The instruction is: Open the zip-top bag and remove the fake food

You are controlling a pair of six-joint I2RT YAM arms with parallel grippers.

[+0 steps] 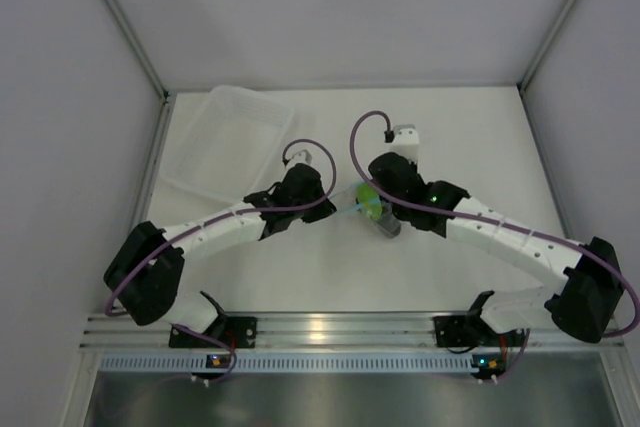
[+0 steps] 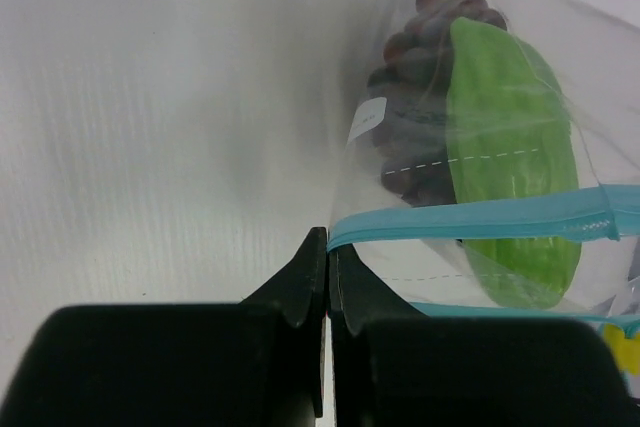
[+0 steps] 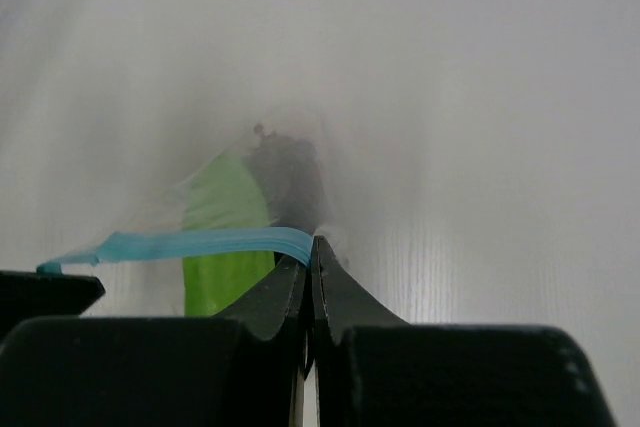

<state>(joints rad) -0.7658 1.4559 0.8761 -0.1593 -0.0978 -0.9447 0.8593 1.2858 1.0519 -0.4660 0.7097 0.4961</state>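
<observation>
The clear zip-top bag hangs between my two grippers near the table's middle. In the left wrist view the bag holds a dark red-purple grape bunch and a bright green oblong piece; the small dark lump is not seen. My left gripper is shut on one end of the blue zip strip. My right gripper is shut on the other end of the strip, with the green piece and a dark shape hanging behind it.
A rigid translucent tub lies at the back left of the white table, just beyond the left arm. White walls close in the table on three sides.
</observation>
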